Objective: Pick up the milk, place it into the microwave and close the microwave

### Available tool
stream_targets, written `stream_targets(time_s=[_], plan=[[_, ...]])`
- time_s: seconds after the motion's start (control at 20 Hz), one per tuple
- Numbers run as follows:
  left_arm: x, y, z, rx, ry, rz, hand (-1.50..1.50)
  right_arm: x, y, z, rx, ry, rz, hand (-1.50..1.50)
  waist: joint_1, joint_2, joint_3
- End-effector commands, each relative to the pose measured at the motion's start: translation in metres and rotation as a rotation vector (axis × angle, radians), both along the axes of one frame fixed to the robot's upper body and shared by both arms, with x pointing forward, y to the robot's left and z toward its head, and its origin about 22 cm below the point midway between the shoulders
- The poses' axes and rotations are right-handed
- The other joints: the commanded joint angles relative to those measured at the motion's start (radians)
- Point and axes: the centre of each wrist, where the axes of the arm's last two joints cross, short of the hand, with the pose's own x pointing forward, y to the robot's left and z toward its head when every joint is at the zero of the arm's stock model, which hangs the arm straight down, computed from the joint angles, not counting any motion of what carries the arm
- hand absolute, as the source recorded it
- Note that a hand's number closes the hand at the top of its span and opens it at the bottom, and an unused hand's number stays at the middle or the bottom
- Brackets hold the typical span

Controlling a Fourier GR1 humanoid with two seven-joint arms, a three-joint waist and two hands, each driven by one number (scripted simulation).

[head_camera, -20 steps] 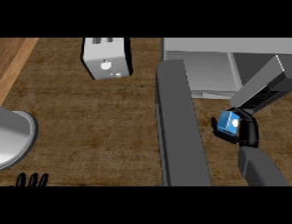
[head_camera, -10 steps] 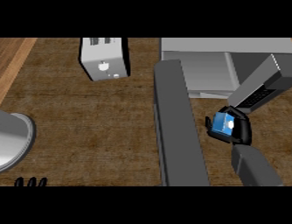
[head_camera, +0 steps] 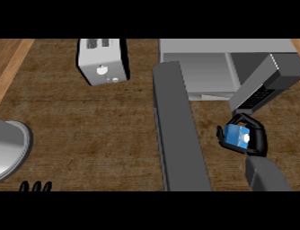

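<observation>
The milk [head_camera: 236, 134] is a small blue carton, held above the counter at the right. My right hand [head_camera: 254, 141] is shut on it, fingers curled round its sides, just in front of the microwave's control panel. The microwave [head_camera: 227, 67] stands at the back right with its cavity open. Its door [head_camera: 179, 130] swings out toward me as a long dark grey slab, left of the carton. Only the fingertips of my left hand [head_camera: 36, 186] show at the lower left edge, pointing up.
A white toaster [head_camera: 102, 60] stands at the back, left of the microwave. A large grey pot or bowl [head_camera: 0, 148] sits at the left edge. The wooden counter [head_camera: 93, 126] lies bare between them.
My right hand has carried the milk slightly back toward me, away from the microwave's front. The left hand has stayed put.
</observation>
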Motion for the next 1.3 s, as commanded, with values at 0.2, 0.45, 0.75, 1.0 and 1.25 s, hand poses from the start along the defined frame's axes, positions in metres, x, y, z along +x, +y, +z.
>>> stream_targets(time_s=[0.2, 0.45, 0.75, 1.0, 1.25], plan=[[-0.013, -0.001, 0.0, -0.005, -0.019, 0.022, -1.5, -0.044, -0.008, 0.027, 0.018, -0.009, 0.07, 1.5, -0.007, -0.003, -0.001], [-0.011, -0.011, -0.009, -0.002, 0.002, 0.038, -1.5, -0.05, -0.003, 0.048, 0.193, -0.039, 0.193, 1.5, -0.006, -0.001, 0.0], [-0.017, 0.007, -0.014, -0.017, 0.011, 0.04, -1.5, -0.036, 0.041, 0.084, 0.241, -0.044, 0.193, 1.5, 0.009, 0.003, 0.0], [-0.026, 0.011, -0.006, -0.006, 0.011, 0.032, -1.5, -0.039, 0.054, 0.074, 0.107, -0.044, 0.16, 1.5, 0.013, 0.004, 0.001], [-0.028, 0.001, -0.006, -0.018, 0.003, 0.043, -1.5, 0.003, 0.079, 0.08, 0.109, -0.016, 0.15, 1.5, 0.018, 0.005, 0.001]])
